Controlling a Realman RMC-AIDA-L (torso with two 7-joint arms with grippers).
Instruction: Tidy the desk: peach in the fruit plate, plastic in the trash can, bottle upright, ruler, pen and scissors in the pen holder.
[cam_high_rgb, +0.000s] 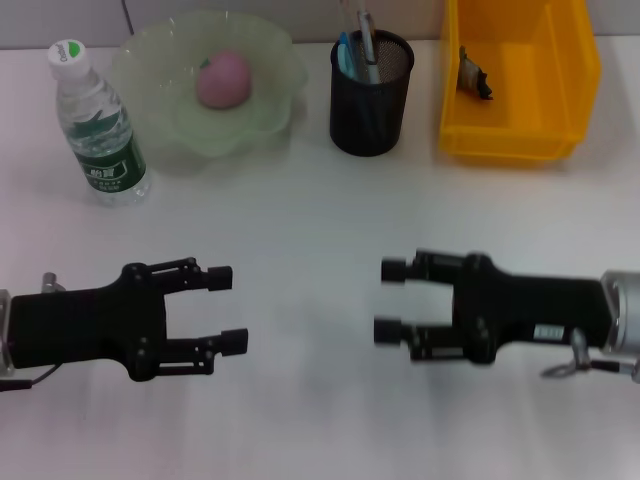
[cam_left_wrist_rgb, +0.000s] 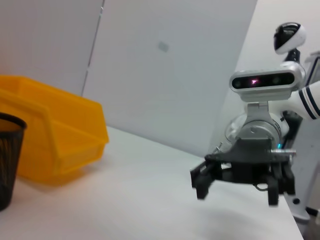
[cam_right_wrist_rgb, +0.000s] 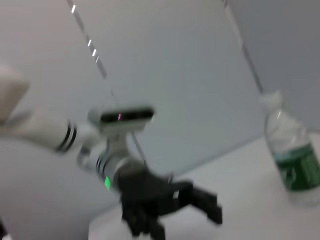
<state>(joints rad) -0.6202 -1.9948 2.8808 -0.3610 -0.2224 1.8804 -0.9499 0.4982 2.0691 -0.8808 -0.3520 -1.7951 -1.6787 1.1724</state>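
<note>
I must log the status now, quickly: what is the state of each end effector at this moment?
Left end effector: open, holding nothing, low over the table.
Right end effector: open, holding nothing, low over the table.

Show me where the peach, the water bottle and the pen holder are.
peach (cam_high_rgb: 223, 78), head view, middle of the pink fruit.
water bottle (cam_high_rgb: 101, 130), head view, on the green label.
pen holder (cam_high_rgb: 371, 100), head view, front of the black mesh wall.
</note>
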